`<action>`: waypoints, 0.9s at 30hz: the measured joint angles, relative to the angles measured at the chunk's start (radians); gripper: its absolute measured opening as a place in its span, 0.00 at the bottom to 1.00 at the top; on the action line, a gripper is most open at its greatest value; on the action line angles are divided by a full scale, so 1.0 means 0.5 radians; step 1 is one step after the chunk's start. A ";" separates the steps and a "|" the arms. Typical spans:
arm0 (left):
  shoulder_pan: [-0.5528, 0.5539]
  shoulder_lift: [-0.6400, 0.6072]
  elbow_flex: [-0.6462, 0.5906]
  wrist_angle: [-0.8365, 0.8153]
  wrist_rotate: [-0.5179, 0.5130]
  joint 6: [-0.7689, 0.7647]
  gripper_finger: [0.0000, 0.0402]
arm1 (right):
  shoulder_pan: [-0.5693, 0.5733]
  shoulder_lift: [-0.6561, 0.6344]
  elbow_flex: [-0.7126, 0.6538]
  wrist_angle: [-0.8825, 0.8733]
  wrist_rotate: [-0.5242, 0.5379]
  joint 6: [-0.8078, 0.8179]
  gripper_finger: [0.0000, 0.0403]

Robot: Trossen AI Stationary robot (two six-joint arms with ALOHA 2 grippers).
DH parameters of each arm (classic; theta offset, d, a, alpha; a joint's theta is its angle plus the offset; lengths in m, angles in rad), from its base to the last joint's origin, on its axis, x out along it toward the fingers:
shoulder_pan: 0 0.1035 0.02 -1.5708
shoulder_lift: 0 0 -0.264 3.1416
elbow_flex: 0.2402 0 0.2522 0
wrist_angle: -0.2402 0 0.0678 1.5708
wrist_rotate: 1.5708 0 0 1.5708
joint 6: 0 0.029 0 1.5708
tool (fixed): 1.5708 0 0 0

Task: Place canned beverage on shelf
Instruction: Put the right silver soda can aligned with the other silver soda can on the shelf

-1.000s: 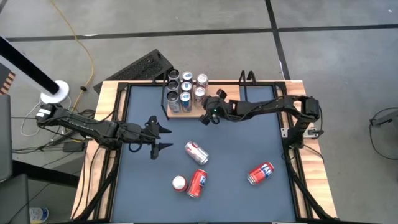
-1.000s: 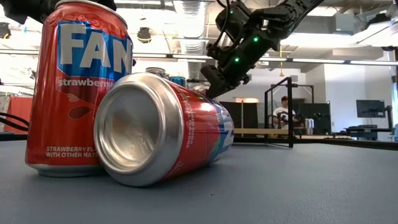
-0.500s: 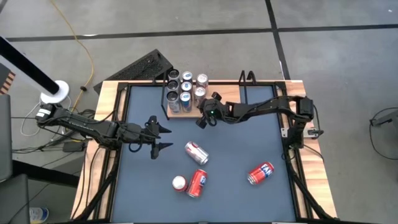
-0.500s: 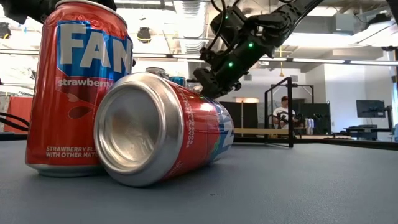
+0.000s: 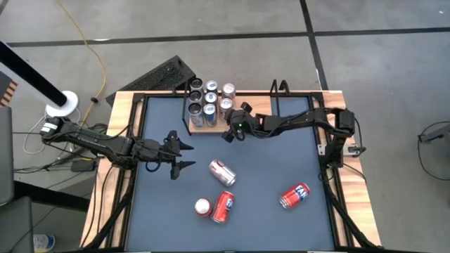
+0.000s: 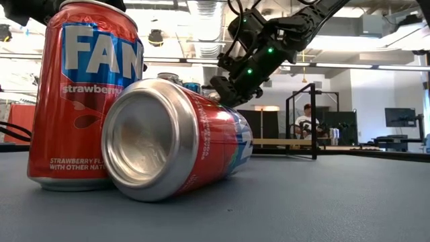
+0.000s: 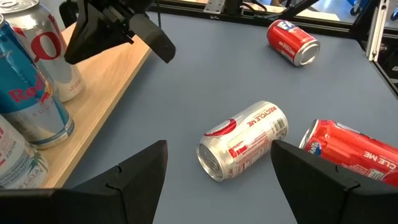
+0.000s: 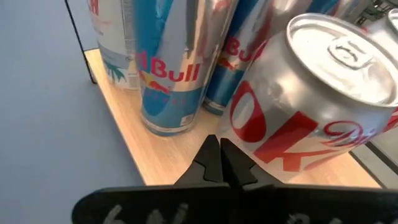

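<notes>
Right gripper (image 5: 228, 135) closed, empty, moved closer to shelf (image 5: 211, 125) edge; left gripper (image 5: 188, 155) open, unmoved.

The shelf (image 5: 209, 125) sits at the far edge of the table (image 5: 267, 169), a bit left of the middle. Eight cans (image 5: 211, 100) stand on it, close together. My right gripper (image 5: 229, 135) is just in front of the shelf, near its middle. My left gripper (image 5: 184, 156) is over the left part of the table, well apart from the shelf. A silver can (image 5: 221, 172) lies on its side to the right of my left gripper. Nearer the front edge, a small can (image 5: 202, 206) stands up, and a Fanta can (image 5: 223, 206) lies touching its right side. Another Fanta can (image 5: 294, 196) lies far off to the right.
</notes>
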 joint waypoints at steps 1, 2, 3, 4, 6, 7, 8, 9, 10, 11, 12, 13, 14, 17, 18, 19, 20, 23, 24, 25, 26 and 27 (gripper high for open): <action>0.000 0.000 0.000 0.000 0.000 0.000 0.68 | 0.000 0.000 0.000 -0.002 0.000 0.005 0.00; 0.000 0.000 0.000 0.000 0.000 0.000 0.68 | 0.000 0.000 0.000 -0.004 0.002 0.011 0.00; 0.000 0.000 0.000 0.000 0.000 -0.001 0.68 | 0.000 0.000 0.000 -0.013 0.012 0.015 0.00; 0.000 0.000 0.000 0.000 0.000 -0.001 0.68 | 0.000 0.000 0.000 -0.032 0.040 0.022 0.00; 0.000 0.000 0.000 0.000 0.001 -0.001 0.68 | 0.000 0.000 0.000 -0.083 0.095 0.047 0.00; 0.000 0.000 0.000 0.000 0.001 -0.001 0.68 | 0.000 0.000 0.000 -0.103 0.106 0.049 0.00; 0.000 0.000 0.000 -0.001 0.001 -0.001 0.68 | -0.001 0.000 0.000 -0.115 0.106 0.050 0.00; 0.000 0.000 0.000 0.000 0.001 -0.002 0.68 | 0.000 0.000 0.000 -0.119 0.107 0.051 0.00; 0.000 0.000 0.000 -0.001 0.001 -0.002 0.68 | 0.001 0.000 0.000 -0.122 0.114 0.050 0.00; 0.000 0.000 0.000 -0.001 0.001 -0.002 0.68 | 0.004 0.000 0.000 -0.124 0.129 0.052 0.00; 0.000 0.000 0.000 -0.001 0.001 -0.002 0.68 | 0.007 0.000 0.000 -0.126 0.149 0.052 0.00; -0.001 0.000 0.000 -0.001 0.001 -0.002 0.68 | 0.011 0.000 0.000 -0.131 0.173 0.058 0.00; 0.000 0.000 0.000 -0.001 0.001 -0.002 0.68 | 0.015 0.000 0.000 -0.137 0.203 0.064 0.00; 0.000 0.000 0.000 -0.001 0.002 -0.003 0.68 | 0.019 0.000 0.000 -0.151 0.220 0.059 0.00; 0.000 0.000 0.000 -0.001 0.001 -0.003 0.68 | 0.028 0.000 0.000 -0.151 0.219 0.066 0.00; 0.000 0.000 0.000 -0.001 0.001 -0.003 0.68 | 0.034 0.000 0.000 -0.149 0.214 0.065 0.00; 0.000 0.000 0.000 -0.001 0.001 -0.003 0.68 | 0.043 0.000 0.000 -0.143 0.206 0.062 0.00; 0.000 0.000 0.000 -0.001 0.001 -0.004 0.68 | 0.077 0.000 0.000 -0.104 0.195 0.035 0.00; 0.000 0.000 0.000 -0.001 0.001 -0.004 0.68 | 0.085 0.000 0.000 -0.085 0.187 0.012 0.00; 0.000 0.000 0.000 -0.002 -0.001 -0.004 0.68 | 0.089 0.000 0.000 -0.063 0.182 -0.007 0.00; 0.000 0.000 0.000 -0.001 -0.006 -0.004 0.68 | 0.089 0.000 0.000 -0.046 0.176 -0.017 0.00; -0.001 0.000 0.000 -0.001 -0.011 -0.004 0.68 | 0.085 0.000 0.000 -0.029 0.173 -0.021 0.00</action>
